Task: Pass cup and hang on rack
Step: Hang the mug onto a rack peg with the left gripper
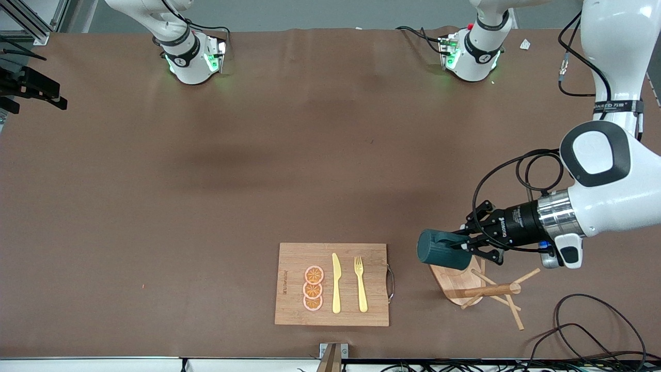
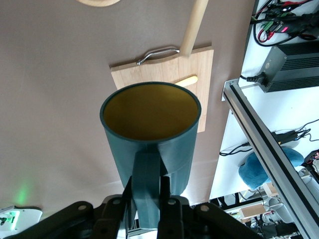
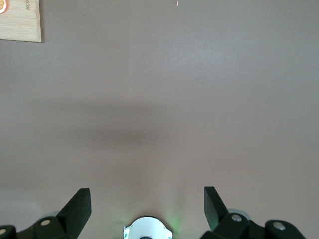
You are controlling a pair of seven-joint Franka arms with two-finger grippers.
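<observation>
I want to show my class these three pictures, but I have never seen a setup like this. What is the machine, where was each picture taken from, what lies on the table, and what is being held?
These are two robot arms bolted along one edge of a brown table. One picture looks down from a high camera facing them; the other two come from cameras on each arm's wrist. The left gripper holds a dark teal cup by its handle, on its side in the air, over the wooden rack. The right gripper is open over bare table; that arm waits. On the table lies a cutting board with three orange slices, a yellow knife and a yellow fork.
</observation>
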